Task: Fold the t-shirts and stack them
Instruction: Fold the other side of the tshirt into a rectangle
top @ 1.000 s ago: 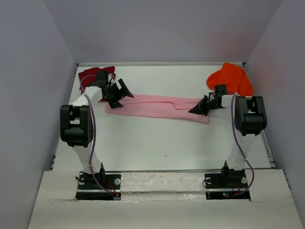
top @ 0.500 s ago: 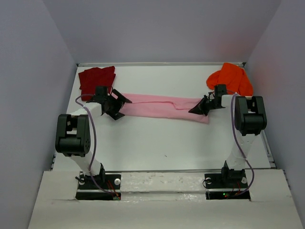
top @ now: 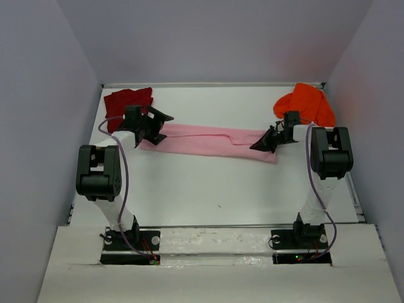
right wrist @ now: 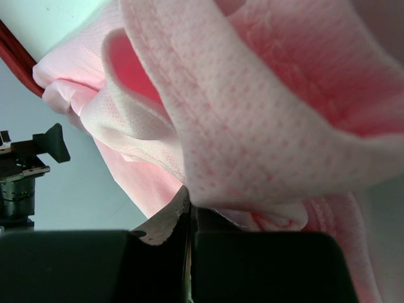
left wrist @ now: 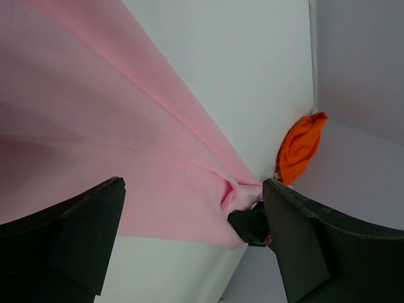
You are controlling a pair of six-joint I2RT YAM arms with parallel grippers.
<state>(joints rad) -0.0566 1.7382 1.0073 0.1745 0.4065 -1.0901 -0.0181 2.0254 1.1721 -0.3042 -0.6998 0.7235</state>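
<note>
The light pink t-shirt (top: 208,140) lies as a long folded strip across the middle of the table. My right gripper (top: 265,144) is shut on its right end; in the right wrist view the pink cloth (right wrist: 252,113) bunches over the closed gripper (right wrist: 189,208). My left gripper (top: 153,125) is open over the strip's left end, its jaws wide apart above the pink cloth (left wrist: 95,126) in the left wrist view (left wrist: 192,186). The dark red t-shirt (top: 127,101) lies folded at the far left. The orange t-shirt (top: 307,104) is crumpled at the far right.
The table's far edge (top: 214,84) and grey side walls close in the work area. The orange t-shirt (left wrist: 300,146) shows by the far corner in the left wrist view. A sliver of dark red cloth (right wrist: 12,47) shows in the right wrist view.
My left gripper dipped toward the near side over the shirt's left end, then moved back toward the far side, staying open. The right gripper has kept its hold and not moved.
</note>
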